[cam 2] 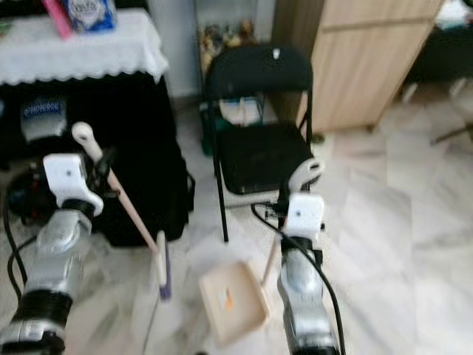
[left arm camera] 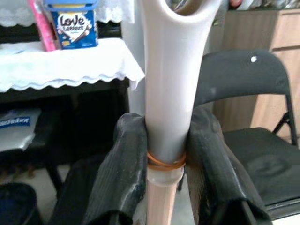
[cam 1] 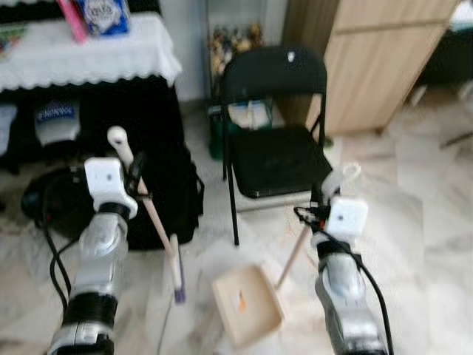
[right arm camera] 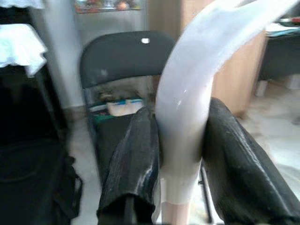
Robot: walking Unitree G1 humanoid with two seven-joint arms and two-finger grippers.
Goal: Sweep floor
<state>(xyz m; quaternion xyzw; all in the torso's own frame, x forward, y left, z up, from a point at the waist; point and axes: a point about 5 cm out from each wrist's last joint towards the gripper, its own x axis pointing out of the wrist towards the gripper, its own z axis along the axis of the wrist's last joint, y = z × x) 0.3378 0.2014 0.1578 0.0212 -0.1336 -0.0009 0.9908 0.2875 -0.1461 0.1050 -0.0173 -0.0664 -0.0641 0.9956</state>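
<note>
Left gripper [left arm camera: 164,154] clamps the broom [cam 1: 151,211], right gripper [right arm camera: 180,154] pinches the dustpan [cam 1: 247,303] handle, pan grounded for sweepings.

Head views softly blurred, shelf trinkets [cam 1: 235,37] too small to tell, desk [cam 1: 89,52] cut off at top, broom [cam 1: 151,214] bristles indistinct, both arms cropped below.

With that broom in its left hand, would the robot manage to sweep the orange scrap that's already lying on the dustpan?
Probably not: the left gripper holds the broom, whose head rests beside the dustpan, with the pan's raised side between it and the orange scrap.
</note>
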